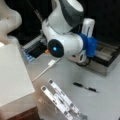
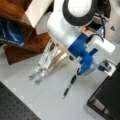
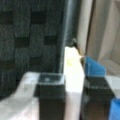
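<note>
My gripper (image 3: 74, 91) hangs above the grey tabletop (image 1: 105, 102), with the black pen (image 1: 85, 87) as the nearest loose thing. In a front view the pen (image 2: 69, 86) lies just below and left of my blue-and-white hand. In the wrist view I cannot make out whether my two black fingers (image 3: 50, 92) pinch anything. A pale strip runs up between them, and I cannot tell whether it touches either one.

- **Left of the pen, toward a front view's bottom:** a pair of long metal strips (image 1: 60, 100) with round studs at their ends lies flat, splayed like a hinge. They are well apart from my fingers.
- **Above and left of the pen:** a white cable with a small plug (image 1: 51, 63) trails across the tabletop.
- **Right of the pen, beyond my hand:** a shallow black tray (image 1: 107, 56) sits at the tabletop's edge.
- **Far left of the pen:** a large white box (image 1: 12, 75) fills the corner.
- **Up and left of the pen, past the metal strips (image 2: 46, 61):** a wooden shelf (image 2: 22, 47) stands in a front view.
- **Down and left of the pen:** a dark mat (image 2: 15, 105) covers that corner. The wrist view shows a dark woven surface (image 3: 25, 37) to the left of my fingers
</note>
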Available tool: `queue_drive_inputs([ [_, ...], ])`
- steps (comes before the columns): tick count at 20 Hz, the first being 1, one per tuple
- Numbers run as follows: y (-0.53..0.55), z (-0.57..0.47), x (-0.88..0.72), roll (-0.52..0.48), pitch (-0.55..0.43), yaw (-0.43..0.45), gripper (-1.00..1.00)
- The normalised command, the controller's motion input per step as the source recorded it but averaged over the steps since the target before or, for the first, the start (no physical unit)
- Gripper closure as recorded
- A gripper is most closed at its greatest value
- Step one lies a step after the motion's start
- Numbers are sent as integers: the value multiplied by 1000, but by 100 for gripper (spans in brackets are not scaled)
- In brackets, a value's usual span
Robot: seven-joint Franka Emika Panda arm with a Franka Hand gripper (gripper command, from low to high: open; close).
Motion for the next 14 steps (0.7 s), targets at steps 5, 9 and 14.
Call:
queue_drive_inputs([
  [5, 454, 315, -40, 22, 76, -24, 100],
  [9, 423, 274, -77, 11, 71, -55, 100],
  [14, 319, 207, -142, 17, 83, -79, 100],
])
